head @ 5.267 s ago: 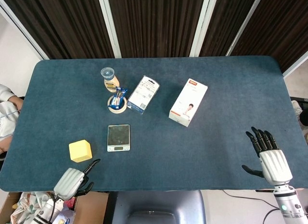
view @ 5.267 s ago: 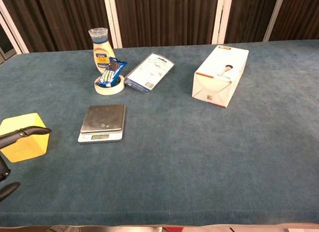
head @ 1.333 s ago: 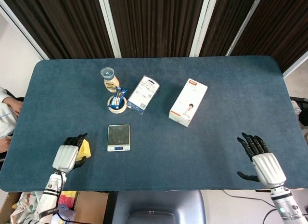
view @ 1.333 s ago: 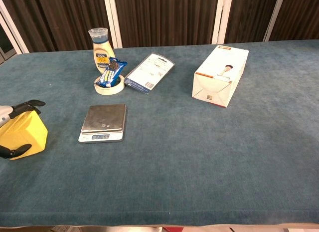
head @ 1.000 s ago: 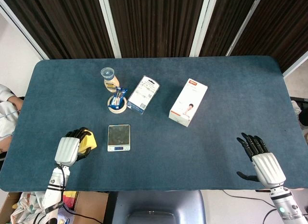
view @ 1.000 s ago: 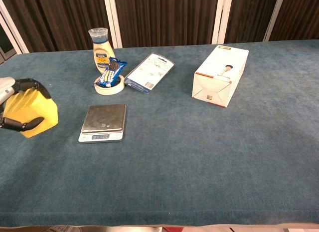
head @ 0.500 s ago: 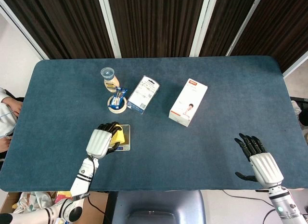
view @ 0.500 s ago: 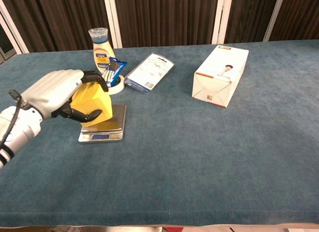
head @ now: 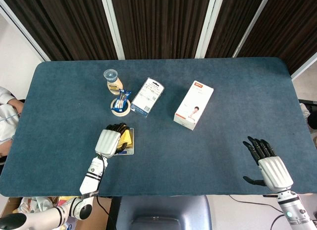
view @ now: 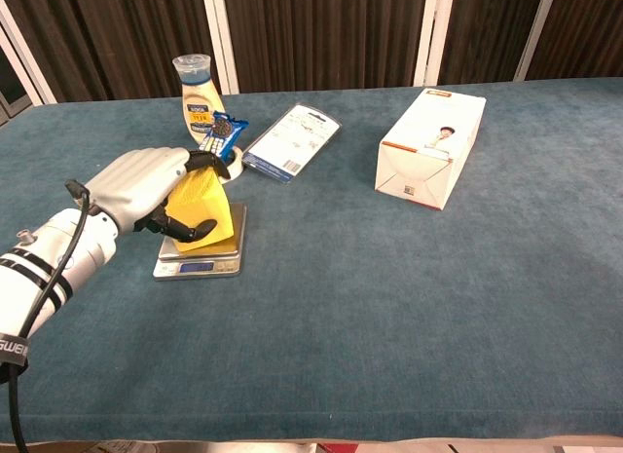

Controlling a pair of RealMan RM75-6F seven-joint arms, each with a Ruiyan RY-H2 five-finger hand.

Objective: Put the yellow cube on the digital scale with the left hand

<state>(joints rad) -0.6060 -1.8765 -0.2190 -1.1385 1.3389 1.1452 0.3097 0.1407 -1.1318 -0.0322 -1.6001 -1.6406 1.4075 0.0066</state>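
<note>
Teal felt tabletop [head: 223, 86] before dark slatted curtains [head: 158, 22] with white strips.

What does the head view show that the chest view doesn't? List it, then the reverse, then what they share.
Only the head view shows the right hand, open near the table's front edge, plus the chair below the table.

The chest view gives a closer look at the digital scale's lit display and the left hand's fingers wrapped around the yellow cube.

Both show the left hand holding the cube over the digital scale, the bottle, the tape roll, the flat package and the white box.
</note>
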